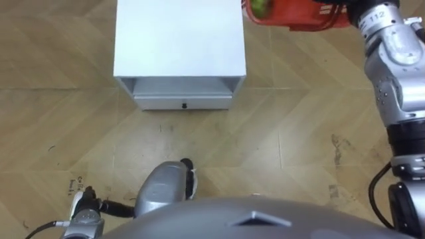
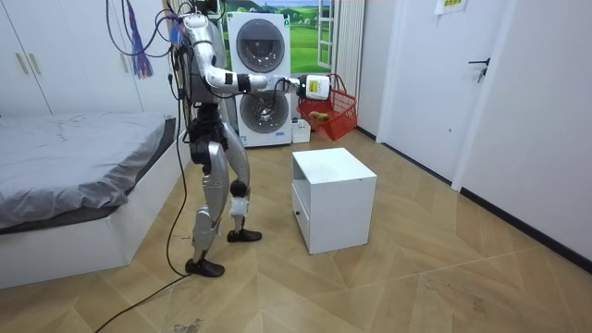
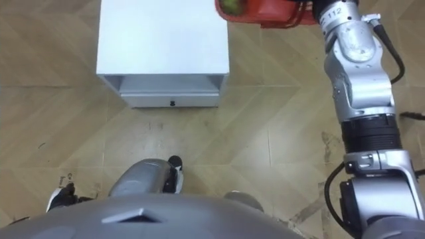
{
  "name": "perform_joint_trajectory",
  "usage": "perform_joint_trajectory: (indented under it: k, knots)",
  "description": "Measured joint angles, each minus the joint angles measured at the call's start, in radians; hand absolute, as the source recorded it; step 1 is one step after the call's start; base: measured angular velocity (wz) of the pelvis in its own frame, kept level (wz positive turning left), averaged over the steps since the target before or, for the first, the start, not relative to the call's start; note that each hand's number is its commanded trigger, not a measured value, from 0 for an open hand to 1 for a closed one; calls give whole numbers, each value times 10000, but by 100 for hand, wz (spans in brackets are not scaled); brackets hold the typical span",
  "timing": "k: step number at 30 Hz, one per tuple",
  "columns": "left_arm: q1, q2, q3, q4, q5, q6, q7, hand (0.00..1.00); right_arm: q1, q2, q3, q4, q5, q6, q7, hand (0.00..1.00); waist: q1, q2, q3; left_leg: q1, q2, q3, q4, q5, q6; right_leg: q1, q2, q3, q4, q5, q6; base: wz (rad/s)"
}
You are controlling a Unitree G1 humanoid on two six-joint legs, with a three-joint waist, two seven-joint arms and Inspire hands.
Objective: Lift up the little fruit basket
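Observation:
The red wire fruit basket (image 1: 292, 14) hangs in the air beyond the right corner of a white nightstand (image 1: 179, 40), with a green fruit (image 1: 260, 6) inside it. In the room view my right hand (image 2: 313, 88) is stretched out at chest height and curled round the handle of the basket (image 2: 340, 106), which hangs clear of the floor. My left hand (image 1: 85, 211) hangs low at my side, at the lower left. I stand upright just in front of the nightstand (image 2: 333, 168).
The nightstand's drawer (image 1: 184, 102) faces me, shut, under an open shelf. Stacked washing machines (image 2: 259, 79) stand behind me, and a bed (image 2: 74, 157) is at the room view's left. Wooden floor lies around the nightstand.

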Motion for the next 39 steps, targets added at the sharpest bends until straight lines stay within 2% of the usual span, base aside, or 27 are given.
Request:
perform_joint_trajectory:
  k: [8, 12, 15, 19, 21, 23, 25, 28, 32, 34, 35, 36, 37, 38, 39]
  knots:
    - [141, 9, 11, 67, -11, 6, -369, 0, 0, 1, 23, -8, -83, 39, 446, 100, 311, -35, 0, -14, -47, -280, -33, 108, 13, 76, -19, -296, 10, 8, -13, 10]
    - [171, 21, 1, 144, -35, 33, -439, 0, 0, 1, 230, 277, -121, 62, 429, 100, 583, -258, 83, 3, -89, -348, -283, 272, -27, 42, -32, -500, 3, 9, -16, 10]
    - [231, 19, -30, 137, -28, 77, -443, 0, -2, 3, 454, 670, -128, 133, 435, 100, 760, -338, 85, -24, -108, -492, -306, 319, -67, 53, -9, -715, 19, 19, -32, 13]
    - [323, 35, -77, 95, 110, 79, -591, 0, -6, 9, 755, 1374, -561, 202, 427, 100, 1103, -269, 133, -122, -91, -587, -294, 359, -100, 14, 8, -1034, 13, 38, -68, 8]
    - [346, 36, -79, 56, 198, 112, -718, 0, -10, 32, 854, 1519, -958, 257, 508, 100, 1158, -222, 163, -254, -98, -656, -290, 397, -103, -90, 12, -1139, 22, 45, -82, 6]
    - [298, 41, -77, 27, 196, 148, -870, 0, -131, 31, 879, 2002, -1048, 259, 565, 100, 1315, -198, 162, -397, -86, -668, -267, 411, -99, -218, 8, -1253, 24, 59, -107, 2]
    - [196, 57, -76, 34, 186, 153, -1034, 0, -384, 31, 881, 2651, -1060, 421, 592, 100, 1405, -183, 161, -582, -103, -691, -213, 403, -89, -338, -7, -1285, 69, 60, -109, 5]
    - [193, 66, -79, 38, 172, 156, -1116, 0, -411, 33, 884, 2802, -1052, 450, 638, 100, 1565, -184, 161, -620, -178, -639, -229, 356, -34, -424, -111, -1301, 186, 41, -76, -3]
    - [197, 86, -68, 91, 174, 125, -1355, 0, -428, 57, 879, 2921, -1033, 450, 680, 100, 1607, -162, 157, -563, -317, -476, -127, 72, 193, -773, -500, -1269, 1289, -45, 71, -4]
    - [149, 129, -84, 223, 156, 88, -1533, 0, -424, 57, 883, 3187, -1109, 449, 780, 100, 1452, -158, 162, -227, -498, -555, -30, -127, 387, -1216, -1033, -1133, 3135, -20, 142, 20]
    - [151, 127, -84, 237, 158, 68, -1539, 0, -424, 58, 882, 3267, -1126, 449, 782, 100, 1367, -137, 176, -147, -570, -588, 76, -237, 444, -1308, -1164, -1054, 3639, 45, 162, 24]
    - [147, 145, -73, 227, 151, 30, -1538, 0, -403, 58, 883, 3345, -1154, 449, 782, 100, 1325, -103, 192, 48, -678, -652, 272, -446, 568, -1597, -1443, -848, 4697, 316, 157, 3]
    - [103, 168, -80, 197, 147, -2, -1528, 0, -401, 75, 892, 3362, -1147, 449, 784, 100, 1363, -45, 236, 247, -679, -621, 443, -676, 653, -1973, -1586, -488, 5644, 862, 50, -4]
    - [105, 191, -92, 189, 149, -3, -1518, 0, -400, 99, 897, 3380, -1136, 445, 788, 100, 1375, 6, 273, 378, -680, -647, 461, -750, 685, -2175, -1598, -304, 6026, 1195, -2, -15]
    - [106, 242, -96, 96, 149, -9, -1501, 0, -395, 168, 898, 3465, -1140, 445, 817, 100, 1343, 97, 305, 608, -679, -738, 408, -813, 807, -2525, -1540, 68, 6571, 1564, -91, 0]
